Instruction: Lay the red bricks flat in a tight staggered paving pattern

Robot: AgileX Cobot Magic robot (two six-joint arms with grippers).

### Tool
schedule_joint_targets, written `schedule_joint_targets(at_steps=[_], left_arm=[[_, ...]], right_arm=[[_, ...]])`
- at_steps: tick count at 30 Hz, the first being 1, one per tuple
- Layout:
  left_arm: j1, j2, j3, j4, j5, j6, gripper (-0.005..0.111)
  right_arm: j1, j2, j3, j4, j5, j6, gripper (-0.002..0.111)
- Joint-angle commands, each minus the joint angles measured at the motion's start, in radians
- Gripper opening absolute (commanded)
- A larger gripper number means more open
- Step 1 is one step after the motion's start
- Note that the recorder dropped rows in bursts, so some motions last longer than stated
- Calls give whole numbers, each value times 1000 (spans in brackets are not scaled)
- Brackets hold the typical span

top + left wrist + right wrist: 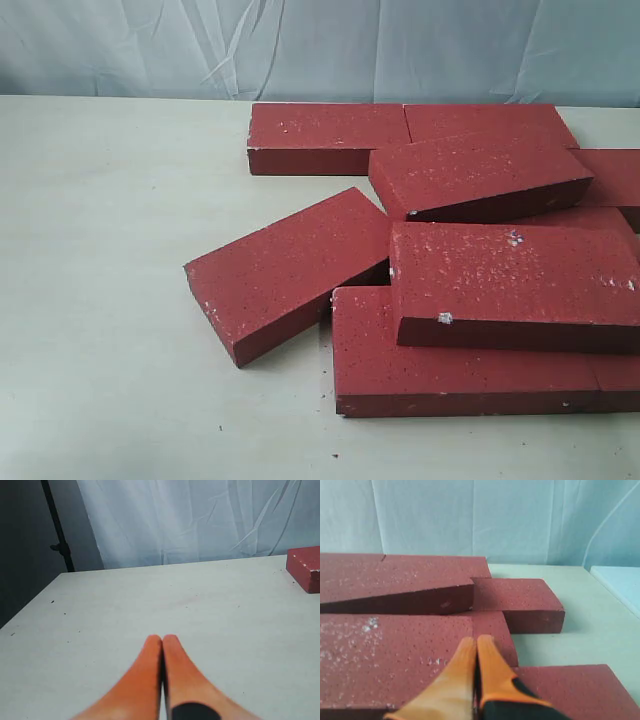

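Several dark-red bricks [515, 280] lie in a loose heap on the right half of the table. Two sit flat at the back [325, 135]. One tilted brick [475, 175] rests on others, and another [290, 270] leans at an angle on the left of the heap. Neither gripper shows in the exterior view. My left gripper [162, 639] is shut and empty over bare table, with one brick corner [306, 567] far off. My right gripper [477, 641] is shut and empty, just above a white-flecked brick [395, 655], with another brick [520, 600] beyond it.
The pale table [110, 300] stretches left of the heap. A wrinkled white curtain [320, 45] hangs behind it. A dark stand [57, 530] rises past the table's edge in the left wrist view. A pale blue surface [620, 585] borders the table in the right wrist view.
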Motion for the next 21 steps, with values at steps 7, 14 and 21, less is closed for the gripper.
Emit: schedule_joint_targets(at_steps=[7,14,21], left_arm=[[-5,-5,4,39,-68,13,0],[-5,-5,4,-496,-268,-7,0],[-5,-5,4,-533,-416,-56,0]], right_arm=[[-5,-6,2,312,-258,77,-1],[-5,-6,2,358,-382,81,-1],[-5,56,-177,331,-455,81,-1]])
